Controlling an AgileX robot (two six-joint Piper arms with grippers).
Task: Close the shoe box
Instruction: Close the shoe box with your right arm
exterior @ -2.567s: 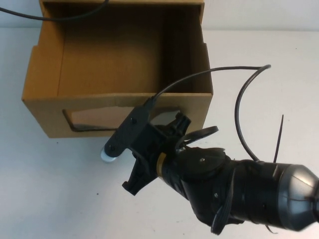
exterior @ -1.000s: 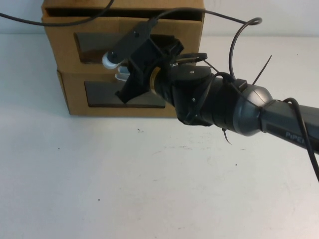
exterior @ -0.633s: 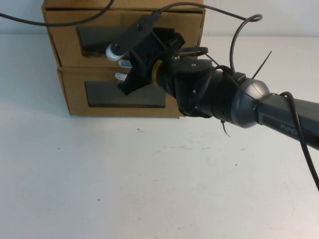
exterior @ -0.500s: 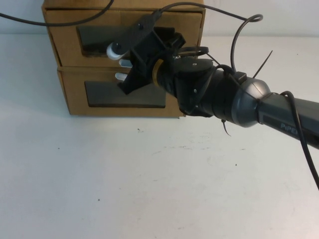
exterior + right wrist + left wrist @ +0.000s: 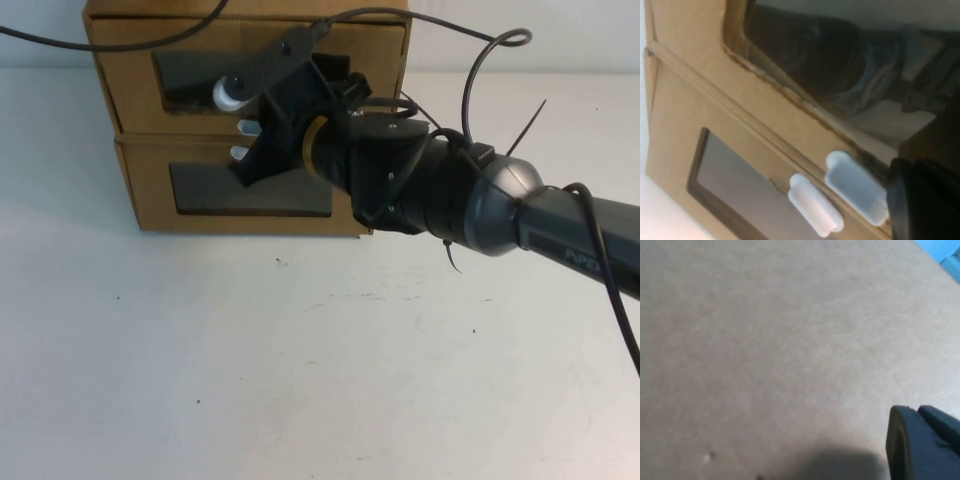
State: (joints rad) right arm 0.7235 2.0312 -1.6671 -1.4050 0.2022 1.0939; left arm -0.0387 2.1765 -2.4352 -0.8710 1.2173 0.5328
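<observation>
The shoe box (image 5: 130, 85) sits stacked on the lower box (image 5: 150, 190), with the right gripper (image 5: 262, 125) before them.

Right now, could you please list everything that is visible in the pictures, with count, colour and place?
shoe box: one, brown cardboard, upper of the stack at the table's far edge, drawer pushed in flush.
white pull tab: one, below the shoe box's clear window.
lower box: one, brown cardboard, under the shoe box, white tab above its window.
table: one, white, under the boxes.
cables: black, over the boxes and looping off the right arm.
right gripper: black, against the shoe box front.
left gripper: black, close over the bare table top.
</observation>
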